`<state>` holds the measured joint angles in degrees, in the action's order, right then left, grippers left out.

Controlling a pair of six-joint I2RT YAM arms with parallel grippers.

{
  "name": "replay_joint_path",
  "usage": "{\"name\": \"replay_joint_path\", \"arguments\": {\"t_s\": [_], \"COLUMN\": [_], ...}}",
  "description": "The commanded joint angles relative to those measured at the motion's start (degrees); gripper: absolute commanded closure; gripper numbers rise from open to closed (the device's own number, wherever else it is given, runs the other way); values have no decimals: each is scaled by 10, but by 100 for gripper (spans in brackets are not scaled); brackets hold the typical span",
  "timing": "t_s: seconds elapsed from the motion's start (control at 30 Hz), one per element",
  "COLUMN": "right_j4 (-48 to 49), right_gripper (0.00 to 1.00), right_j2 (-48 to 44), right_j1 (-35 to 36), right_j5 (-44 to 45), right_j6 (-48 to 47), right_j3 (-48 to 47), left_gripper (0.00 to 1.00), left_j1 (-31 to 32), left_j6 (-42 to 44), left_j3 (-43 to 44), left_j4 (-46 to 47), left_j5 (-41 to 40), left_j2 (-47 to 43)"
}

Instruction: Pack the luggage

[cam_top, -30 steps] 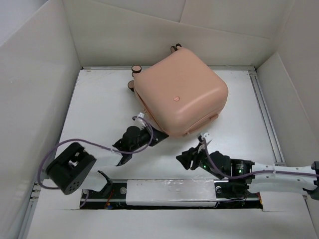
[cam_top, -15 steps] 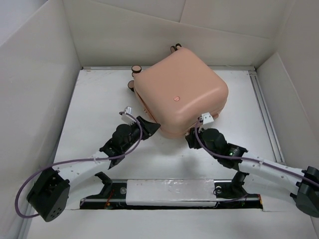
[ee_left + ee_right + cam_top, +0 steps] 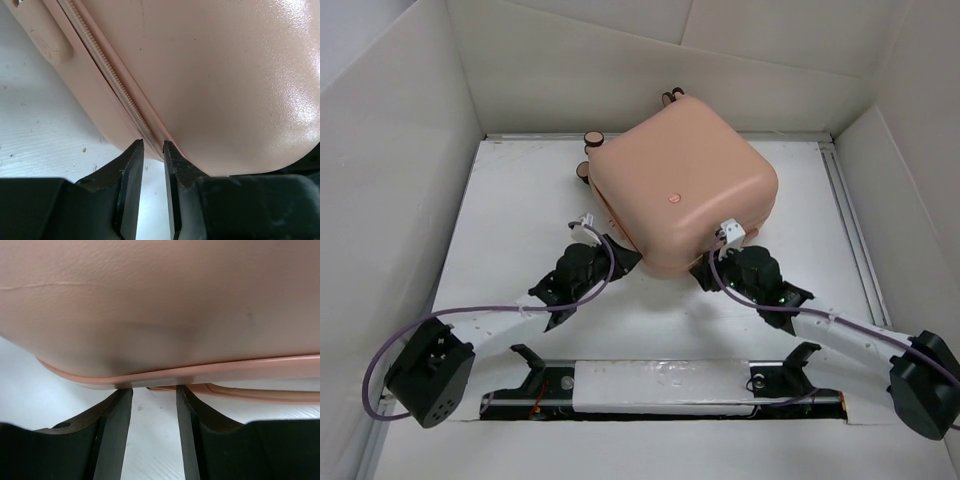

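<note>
The luggage (image 3: 680,190) is a peach-pink hard-shell suitcase lying shut at the back middle of the table, with its emblem (image 3: 671,198) facing up and its wheels (image 3: 593,140) at the far left. My left gripper (image 3: 620,258) is at its near left corner. In the left wrist view (image 3: 151,147) the jaws stand a narrow gap apart with their tips at the zipper seam (image 3: 110,80). My right gripper (image 3: 705,270) is at the near right edge. In the right wrist view (image 3: 154,390) it is open, its tips under the shell's rim (image 3: 200,371).
Tall cardboard walls (image 3: 400,180) close in the table on the left, back and right. A metal rail (image 3: 850,220) runs along the right side. The arms' base bar (image 3: 660,385) lies at the near edge.
Both arms have shifted forward at the suitcase's near edge. The right gripper has moved up against the rim. The suitcase has not moved.
</note>
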<state>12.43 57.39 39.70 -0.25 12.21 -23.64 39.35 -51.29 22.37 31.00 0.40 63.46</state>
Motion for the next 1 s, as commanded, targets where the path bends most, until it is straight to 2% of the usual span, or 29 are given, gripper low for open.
{"name": "replay_joint_path", "arguments": {"t_s": [0.0,0.1,0.17,0.2,0.23,0.33,0.5,0.53,0.67,0.73,0.8,0.97], "right_j4": [94,121,141,146,155,164,156,151,134,119,91,116], "right_gripper": [54,58,65,71,83,100,100,100,100,100,100,100], "right_j2": [4,10,22,22,22,22,16,16,71,130,158,145], "right_j1": [-2,-2,-2,-2,-2,19,105,156,270,288,299,299], "right_j5": [-49,-64,-64,-49,-37,2,55,66,101,76,88,93], "right_j6": [-8,4,11,18,25,41,96,104,128,128,121,111], "right_j3": [10,18,25,25,25,31,31,31,-35,-65,-92,-85], "left_gripper": [82,84,86,87,87,90,98,99,100,100,100,100], "left_j1": [-2,-2,-2,-2,-2,-2,-2,-2,-2,6,20,20], "left_j6": [14,14,14,8,8,0,-22,-31,-51,-59,-65,-81], "left_j3": [28,33,38,38,38,44,57,64,64,64,64,43], "left_j4": [35,48,55,62,67,91,139,153,194,200,189,205], "left_j5": [6,12,18,18,18,23,52,52,79,79,79,86], "left_j2": [6,21,30,38,47,69,115,123,155,155,140,109]}}
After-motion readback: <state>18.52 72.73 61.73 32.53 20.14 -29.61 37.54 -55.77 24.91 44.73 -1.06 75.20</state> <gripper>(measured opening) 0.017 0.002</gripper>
